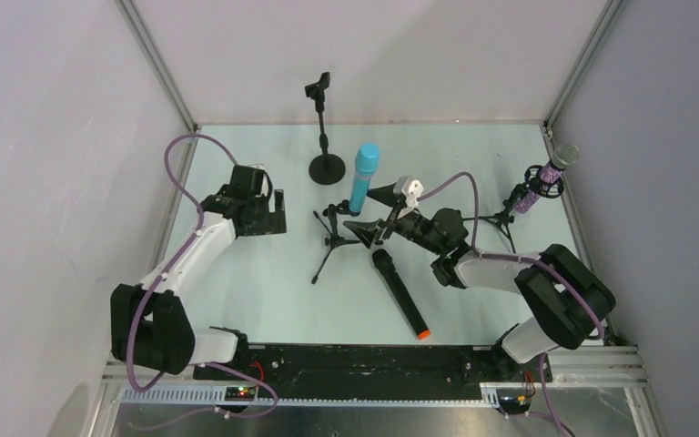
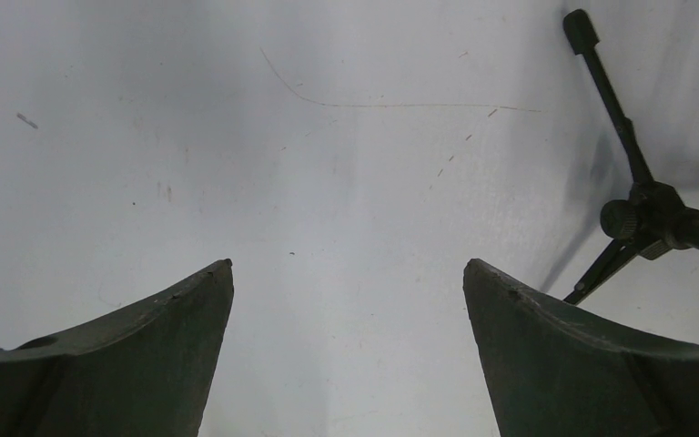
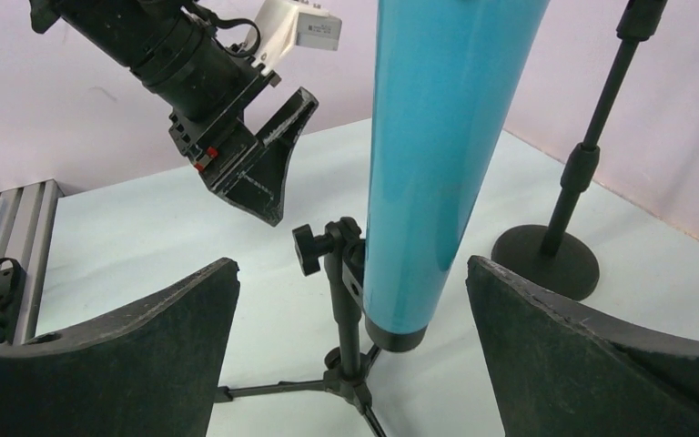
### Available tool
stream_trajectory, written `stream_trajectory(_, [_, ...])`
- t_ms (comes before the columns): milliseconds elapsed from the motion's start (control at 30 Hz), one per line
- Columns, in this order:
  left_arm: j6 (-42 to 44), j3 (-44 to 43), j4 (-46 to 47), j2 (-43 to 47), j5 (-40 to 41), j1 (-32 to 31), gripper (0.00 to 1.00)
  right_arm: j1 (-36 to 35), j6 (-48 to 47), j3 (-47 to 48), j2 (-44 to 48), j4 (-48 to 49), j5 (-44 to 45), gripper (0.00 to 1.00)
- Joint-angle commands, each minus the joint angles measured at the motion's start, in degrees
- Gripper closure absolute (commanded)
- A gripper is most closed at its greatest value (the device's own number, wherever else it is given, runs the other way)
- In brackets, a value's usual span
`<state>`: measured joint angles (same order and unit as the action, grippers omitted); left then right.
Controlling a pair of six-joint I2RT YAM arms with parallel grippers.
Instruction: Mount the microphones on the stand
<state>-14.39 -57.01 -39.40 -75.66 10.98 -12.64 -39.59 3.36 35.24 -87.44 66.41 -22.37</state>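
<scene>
Right gripper [image 3: 350, 264]: fingers wide apart, gripping nothing.
Cyan microphone [image 3: 446, 137]: upright in the tripod stand [image 3: 349, 319], in line with the gap, just beyond the right fingertips.
Left gripper [image 2: 348, 264]: fingers wide apart, empty, over the table [image 2: 328, 164].
Black microphone [image 1: 400, 293]: lying flat below the right fingers.
Purple microphone [image 1: 546, 179]: on another stand, well apart from both.

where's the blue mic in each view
top external: the cyan-blue microphone is just right of centre, seated in a stand.
left wrist: not in view.
right wrist: it fills the upper middle and runs off the top edge.
shared landmark: the small tripod stand carrying it, at the right edge in the left wrist view and at lower centre in the right wrist view.
</scene>
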Motion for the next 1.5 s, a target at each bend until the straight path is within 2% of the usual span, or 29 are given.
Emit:
stream_trajectory(0, [1.7,0.2,2.9,3.5,-2.7,-0.2,0.00,1.0,-0.8,-2.9,4.0,3.0,1.1,0.00])
stream_trajectory(167, [3.0,2.0,6.3,8.1,-8.0,-0.4,0.00,2.9,-0.5,-6.6,8.5,1.2,0.5,0.00])
stream_trajectory(467, [6.2,2.8,12.5,17.5,-23.6,-0.5,0.00,6.1,-1.1,-13.1,17.3,-6.5,-1.3,0.01])
stream_trajectory(600, [6.6,0.8,15.4,18.2,-31.7,-0.6,0.00,6.7,-1.4,-14.8,19.8,-9.0,-1.0,0.01])
stream_trajectory(700, [6.6,-0.4,17.9,17.2,-40.9,-0.8,0.00,6.8,-1.3,-15.6,20.5,-9.5,-0.9,0.01])
stream_trajectory(833, [7.6,-2.0,19.3,14.0,-46.3,-1.9,0.00,6.7,-1.0,-16.4,21.1,-9.6,-0.7,0.01])
stream_trajectory(967, [12.8,-2.3,19.4,11.4,-46.4,-5.0,0.00,6.7,-0.8,-16.9,22.0,-9.7,-0.4,0.00])
stream_trajectory(1133, [26.6,-1.8,20.4,11.7,-43.0,-11.0,0.00,6.8,-1.4,-17.3,22.9,-10.8,0.0,0.01])
stream_trajectory(1233, [34.7,-0.3,22.4,12.7,-44.8,-12.1,0.00,6.9,-1.6,-17.9,23.5,-11.2,0.2,0.01])
stream_trajectory(1467, [39.6,0.4,25.8,11.7,-46.0,-12.3,0.00,7.1,-1.5,-18.9,24.6,-11.8,0.1,0.01])
